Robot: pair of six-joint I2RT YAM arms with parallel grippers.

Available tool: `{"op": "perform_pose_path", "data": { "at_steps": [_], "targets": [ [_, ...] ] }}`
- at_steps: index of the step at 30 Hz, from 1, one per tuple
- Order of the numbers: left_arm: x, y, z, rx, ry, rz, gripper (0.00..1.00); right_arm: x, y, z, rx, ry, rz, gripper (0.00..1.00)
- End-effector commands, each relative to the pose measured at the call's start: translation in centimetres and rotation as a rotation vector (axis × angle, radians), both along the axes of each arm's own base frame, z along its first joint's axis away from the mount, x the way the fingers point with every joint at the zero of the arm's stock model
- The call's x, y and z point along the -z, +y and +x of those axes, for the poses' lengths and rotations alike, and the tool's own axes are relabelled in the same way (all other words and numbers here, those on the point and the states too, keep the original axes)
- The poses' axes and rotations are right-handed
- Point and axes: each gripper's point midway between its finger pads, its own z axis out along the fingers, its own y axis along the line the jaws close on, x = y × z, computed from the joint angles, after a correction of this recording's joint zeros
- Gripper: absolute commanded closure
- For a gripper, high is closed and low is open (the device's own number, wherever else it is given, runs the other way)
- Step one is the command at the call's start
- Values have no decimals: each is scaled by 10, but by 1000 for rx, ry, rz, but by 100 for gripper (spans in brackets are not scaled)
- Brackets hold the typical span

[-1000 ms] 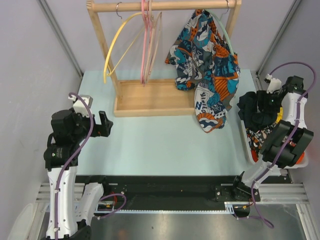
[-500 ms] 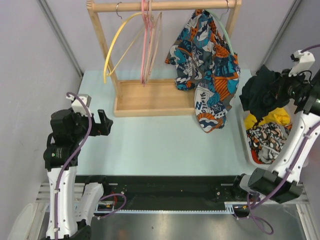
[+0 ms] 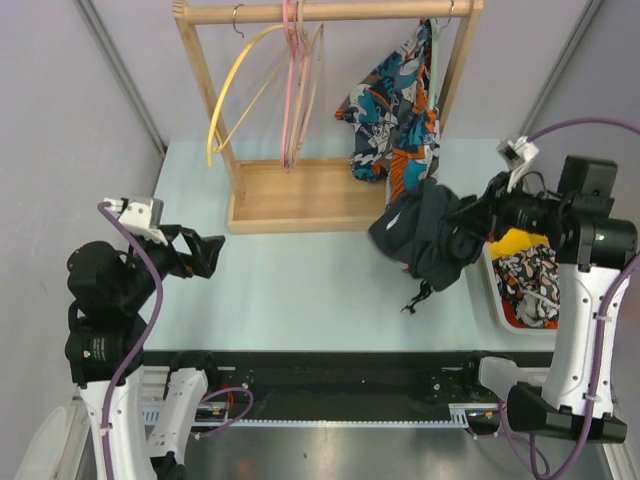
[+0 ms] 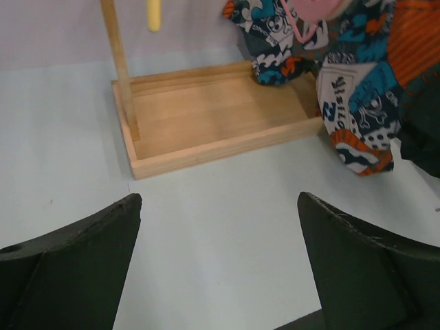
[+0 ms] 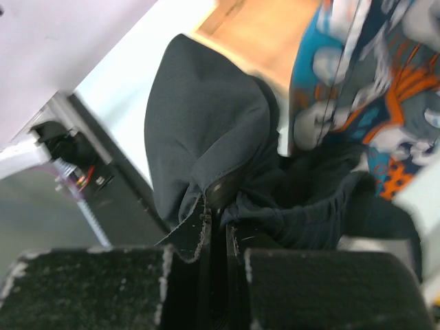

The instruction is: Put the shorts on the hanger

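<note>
On the counter point(image 3: 300, 285), the largest thing to reckon with is the wooden rack point(image 3: 300, 195), which stands at the far side with its rail across the top. A knock to a post or the rail would set every hanger swinging and make the target harder to reach.

Next is the patterned garment point(image 3: 395, 110) at the rack's right end. The shorts point(image 3: 425, 235) are bunched in the air just in front of its lower part, over the counter's right side, and may be touching it. If they are carried left along the rack, the dark fabric could snag that garment and drag it.

The right wrist view shows the right hand point(image 3: 478, 213) pinched tight on only a small fold of the shorts, with most of the cloth drooping below. So thin a bite may slip, and the crumpled bundle offers no open waistband or leg to thread.

The hanger point(image 3: 314, 95) hangs well apart to the left, close beside the pink hanger point(image 3: 290, 90) and near the yellow hanger point(image 3: 225, 90). Taking the wrong one, or tangling them, is a real risk.

The left hand point(image 3: 205, 250) is spread wide and empty near the counter's left edge, far from the hanger it would likely have to steady.

Smallest, the drawstring point(image 3: 415, 298) dangles loose and could catch.
</note>
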Motion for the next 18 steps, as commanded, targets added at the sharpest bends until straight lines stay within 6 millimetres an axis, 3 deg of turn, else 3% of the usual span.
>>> {"op": "perform_pose_path", "data": {
  "at_steps": [1,5,10,15,17,18],
  "targets": [
    [7,-26,-22,219,-48,108,0,23,27,-30,-124,76,62,100],
    [19,-44,-47,396,-99,203,0,49,44,-36,-203,140,19,100],
    [40,-42,-45,448,-58,283,0,74,67,-22,-269,160,-72,100],
    [57,-49,-46,571,2,308,0,105,100,24,-228,155,-192,97],
    [61,-48,-41,572,16,307,0,113,128,24,-264,164,-204,83],
    [66,-47,-40,574,22,310,0,123,141,40,-236,152,-227,70]
  ]
}}
